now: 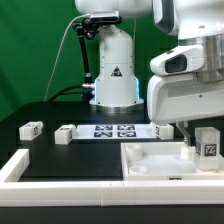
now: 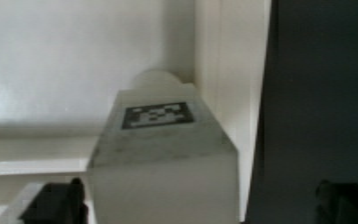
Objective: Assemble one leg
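One broad tray-shaped piece (image 1: 150,162) takes up the near side of your table toward the exterior view's right, with the marker board (image 1: 115,130) lying behind it. Next down in size, the leg (image 1: 207,143) stands upright by a corner of the tray-shaped piece, at the exterior view's right. It is directly under the gripper (image 2: 194,205), its tag facing the exterior camera. The fingers (image 2: 51,200) are spread to either side of the leg, not clamped: one sits just beside it, the other well apart. That offset is your risk, I judge. If they close from here, the nearer finger would meet the leg first and could shove it, tip it or twist it off its seat. You cannot see whether the leg's foot is fully seated, because the leg's own body hides it in the wrist view. The fingertips are dark and blurred.
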You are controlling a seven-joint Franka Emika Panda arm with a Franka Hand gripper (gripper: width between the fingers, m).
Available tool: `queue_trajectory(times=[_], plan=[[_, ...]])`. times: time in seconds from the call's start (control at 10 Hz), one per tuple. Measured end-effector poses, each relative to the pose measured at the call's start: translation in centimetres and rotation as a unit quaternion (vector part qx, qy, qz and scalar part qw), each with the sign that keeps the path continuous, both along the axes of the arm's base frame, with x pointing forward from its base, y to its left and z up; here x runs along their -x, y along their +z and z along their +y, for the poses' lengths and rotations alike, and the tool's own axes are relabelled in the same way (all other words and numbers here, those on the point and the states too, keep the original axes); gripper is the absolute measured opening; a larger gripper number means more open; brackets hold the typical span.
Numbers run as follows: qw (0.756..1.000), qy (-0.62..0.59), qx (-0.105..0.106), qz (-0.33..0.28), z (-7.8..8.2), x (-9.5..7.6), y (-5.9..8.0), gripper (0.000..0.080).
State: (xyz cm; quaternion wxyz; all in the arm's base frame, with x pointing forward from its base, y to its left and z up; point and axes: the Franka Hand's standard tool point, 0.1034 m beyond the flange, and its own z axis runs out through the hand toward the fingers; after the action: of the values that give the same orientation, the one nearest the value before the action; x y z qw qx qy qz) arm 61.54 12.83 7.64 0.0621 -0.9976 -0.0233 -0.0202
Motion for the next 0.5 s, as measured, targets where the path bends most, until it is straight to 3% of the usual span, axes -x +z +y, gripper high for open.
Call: queue_trajectory(times=[0.2,0.4,0.5], plan=[[1.000,-0.001,0.000,0.000,0.04,0.02,-0.02,0.0623],[1.000,-0.001,0.001,0.000,-0.16,-0.03,-0.03,0.0316],[1.000,-0.003,0.002,0.000,-0.46,-0.06,-0.12,0.0316]])
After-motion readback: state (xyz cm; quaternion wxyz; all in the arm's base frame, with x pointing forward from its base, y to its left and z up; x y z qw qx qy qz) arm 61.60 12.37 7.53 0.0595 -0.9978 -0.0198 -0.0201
